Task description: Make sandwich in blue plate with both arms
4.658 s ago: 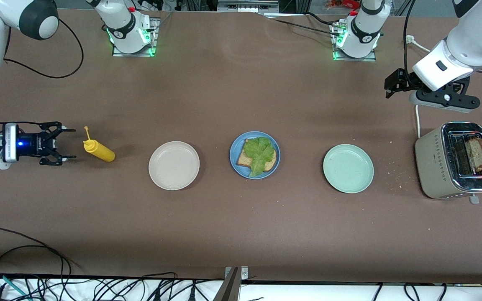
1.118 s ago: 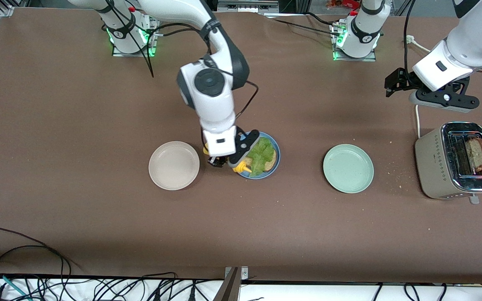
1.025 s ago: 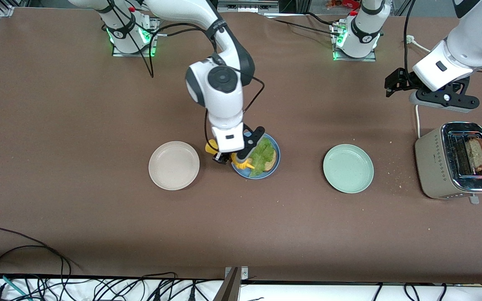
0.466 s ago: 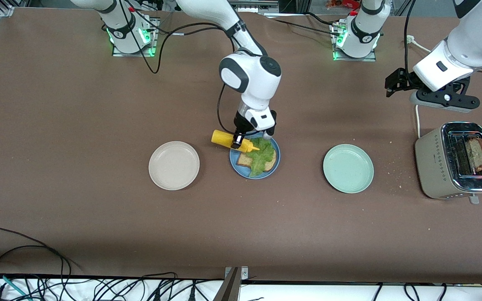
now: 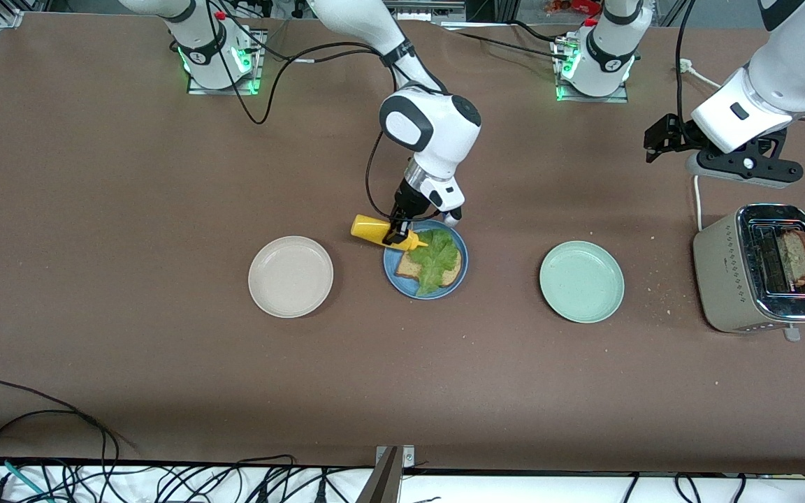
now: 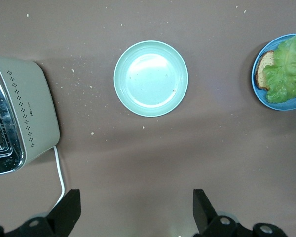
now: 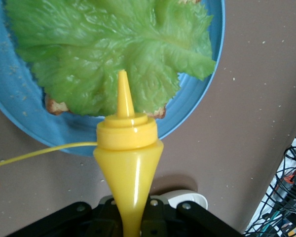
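No text can be read; the toaster (image 6: 20, 114) bears a small dark mark, perhaps a brand, too small to make out.

The front view looks down from high across the counter (image 5: 165, 363), taking in all of it. The left wrist view looks down from well above; the right wrist view sits close. All 3 share the blue plate (image 5: 460, 272) (image 6: 259, 96) (image 7: 19, 118).
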Robot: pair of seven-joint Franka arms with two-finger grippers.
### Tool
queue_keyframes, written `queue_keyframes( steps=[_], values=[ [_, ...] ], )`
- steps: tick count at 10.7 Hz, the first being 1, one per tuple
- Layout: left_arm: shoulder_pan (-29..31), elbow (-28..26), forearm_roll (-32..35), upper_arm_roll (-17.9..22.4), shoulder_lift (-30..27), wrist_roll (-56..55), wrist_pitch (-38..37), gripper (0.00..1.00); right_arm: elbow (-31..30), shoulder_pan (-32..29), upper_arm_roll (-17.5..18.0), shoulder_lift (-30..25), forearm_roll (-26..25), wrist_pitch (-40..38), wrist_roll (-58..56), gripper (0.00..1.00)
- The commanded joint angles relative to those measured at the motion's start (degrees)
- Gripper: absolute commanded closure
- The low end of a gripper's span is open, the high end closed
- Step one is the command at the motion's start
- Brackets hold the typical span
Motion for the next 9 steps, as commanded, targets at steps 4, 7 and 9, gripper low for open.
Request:
queue_keyframes(
  steps=[4,7,9],
  values=[
    [10.1,3.6,-0.1,0.2,4.6,1.4,-1.0,0.0,0.4,1.1,-3.2,-2.0,-1.9,-3.7,-2.3,1.0],
    [17.1,8.3,4.8,0.2,11.7,7.9,-0.4,0.0,0.3,0.2,-5.8,-11.0,-0.6,-10.7,-9.1,1.0],
    [21.0,10.6,8.0,0.2,16.7,8.2,2.3,0.0,0.1,-2.8,-7.6,-16.6,3.9,-13.7,-14.5,1.0]
  ],
)
